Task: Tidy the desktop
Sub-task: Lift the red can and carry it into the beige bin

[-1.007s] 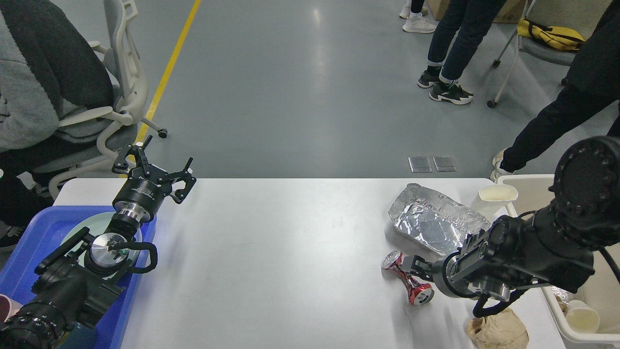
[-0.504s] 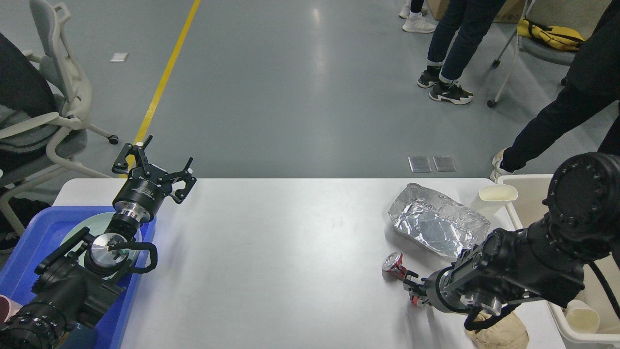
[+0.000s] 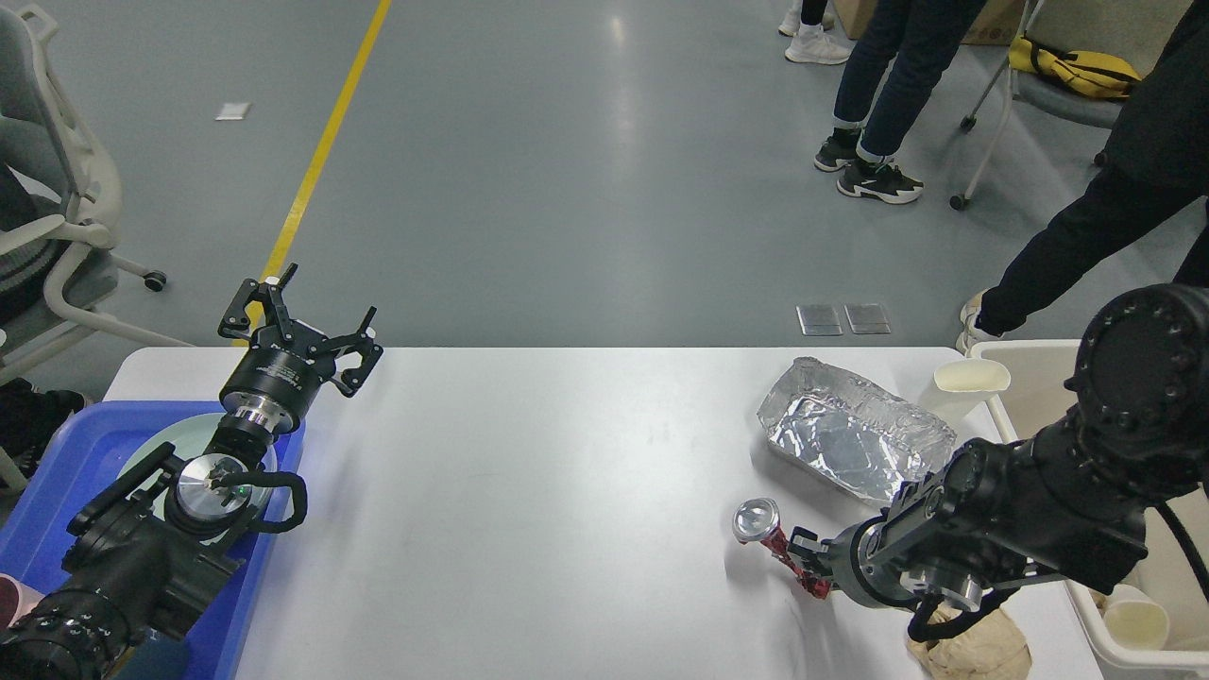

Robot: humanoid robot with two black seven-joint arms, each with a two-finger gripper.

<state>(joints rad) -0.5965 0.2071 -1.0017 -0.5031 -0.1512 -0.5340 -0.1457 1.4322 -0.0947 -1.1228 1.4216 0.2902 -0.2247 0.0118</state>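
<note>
White bench point(image 3: 567, 491) fills the lower view beneath grey floor, and on its right side my right tool point(image 3: 808, 559) grips a crushed red can point(image 3: 770, 538), its silver end tilted up just beside a crumpled foil tray point(image 3: 850, 439). My left tool point(image 3: 302, 326) hangs with fingers spread wide and empty over the bench's far left corner, above a blue tray point(image 3: 66, 463).
</note>
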